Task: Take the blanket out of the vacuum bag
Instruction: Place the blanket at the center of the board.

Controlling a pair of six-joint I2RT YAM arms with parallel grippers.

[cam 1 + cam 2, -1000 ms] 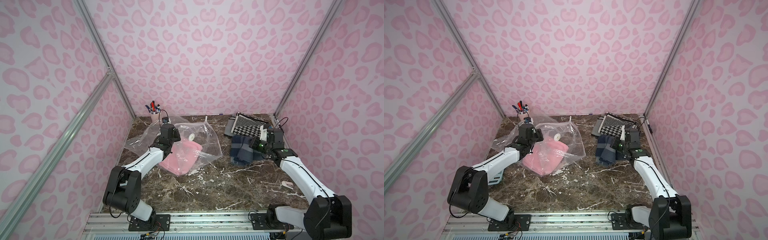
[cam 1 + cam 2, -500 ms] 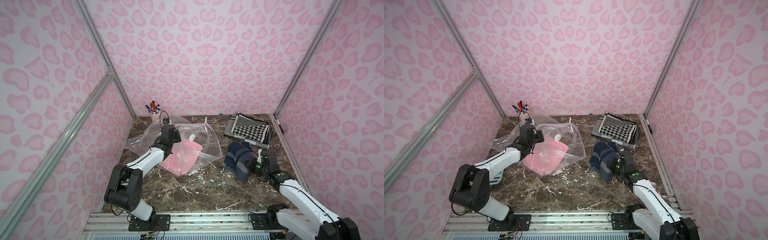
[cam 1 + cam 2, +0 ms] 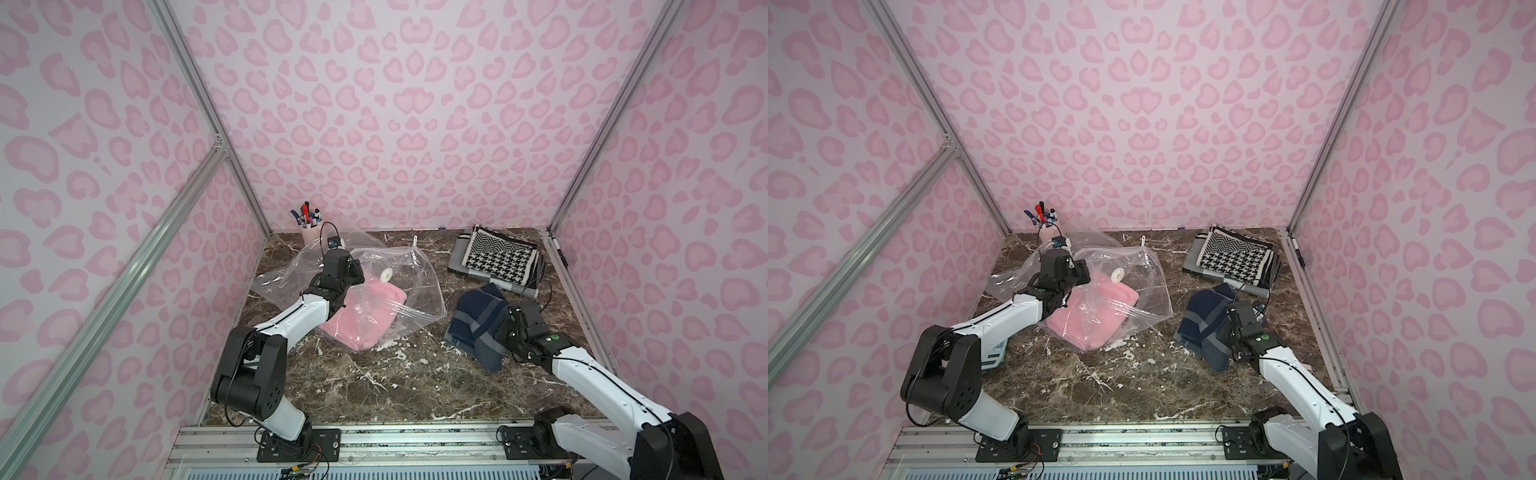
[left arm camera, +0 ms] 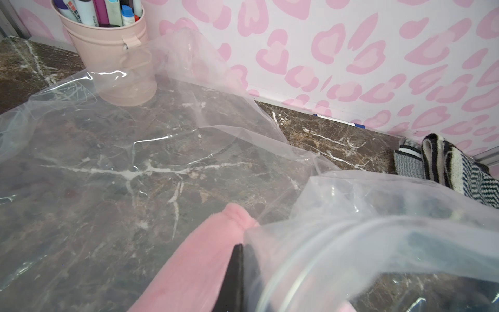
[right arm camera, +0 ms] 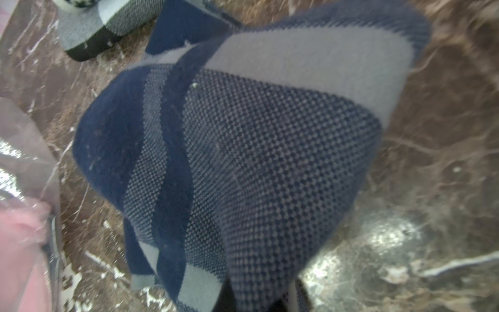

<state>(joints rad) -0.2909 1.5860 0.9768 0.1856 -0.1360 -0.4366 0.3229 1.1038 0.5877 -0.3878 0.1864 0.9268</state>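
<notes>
Sensibly, left gripper [image 4: 239, 251] is closed on the bag [image 3: 419, 291] at eleven o'clock, pink blanket [image 3: 365, 320] inside; right gripper [image 3: 506, 330] clamps the navy blanket [image 3: 473, 328] at three o'clock. Keep plastic anchored, drag low and steady.

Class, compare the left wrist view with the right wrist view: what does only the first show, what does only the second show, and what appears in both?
Only the left wrist view: the pink pen cup holding markers, the patterned wall, and a pen lying along its base. Only the right wrist view: the navy blanket, filling most of the picture. Both: the marble table, the clear bag, the pink blanket and part of the folded pile.
</notes>
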